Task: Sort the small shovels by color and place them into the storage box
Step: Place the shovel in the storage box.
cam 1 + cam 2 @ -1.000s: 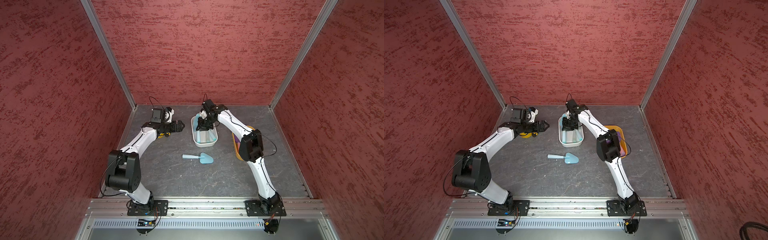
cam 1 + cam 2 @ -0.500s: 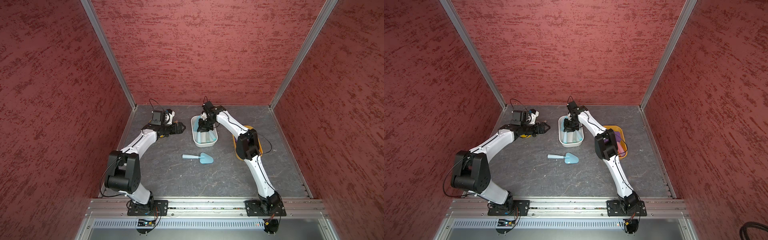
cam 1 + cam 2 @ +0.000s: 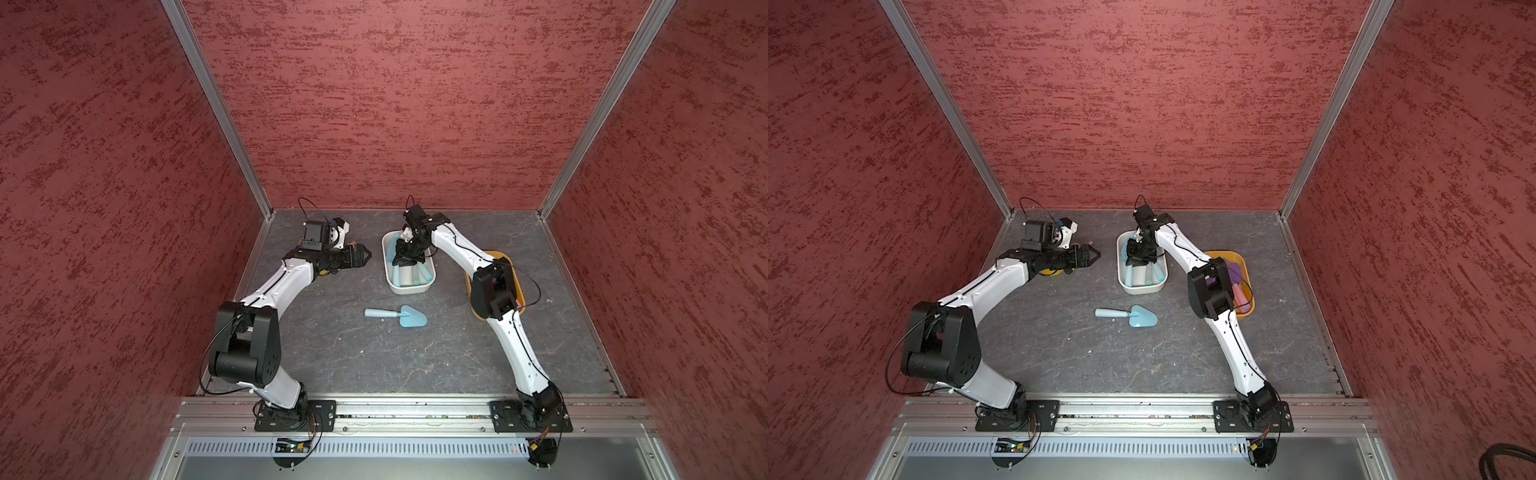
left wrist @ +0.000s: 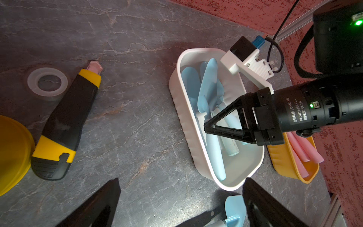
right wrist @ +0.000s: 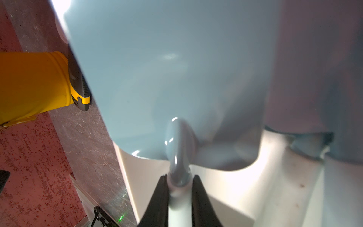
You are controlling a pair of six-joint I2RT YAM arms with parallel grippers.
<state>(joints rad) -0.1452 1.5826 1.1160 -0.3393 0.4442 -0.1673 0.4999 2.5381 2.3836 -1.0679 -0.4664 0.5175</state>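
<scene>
We show the right claw [image 5: 179, 176] pinching a light blue shovel [image 5: 176, 78] at its neck, lying lengthwise inside the white box [image 3: 409, 289]. The left claw [image 3: 368, 253] is spread. Another blue shovel [image 3: 395, 316] lies mid-counter [image 3: 332, 353], its handle toward the left edge.

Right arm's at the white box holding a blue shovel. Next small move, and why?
Probably open the right gripper: it is shut on the neck of the light blue shovel, whose blade sits among other blue shovels in the white box. A loose shovel lies on the table.
</scene>
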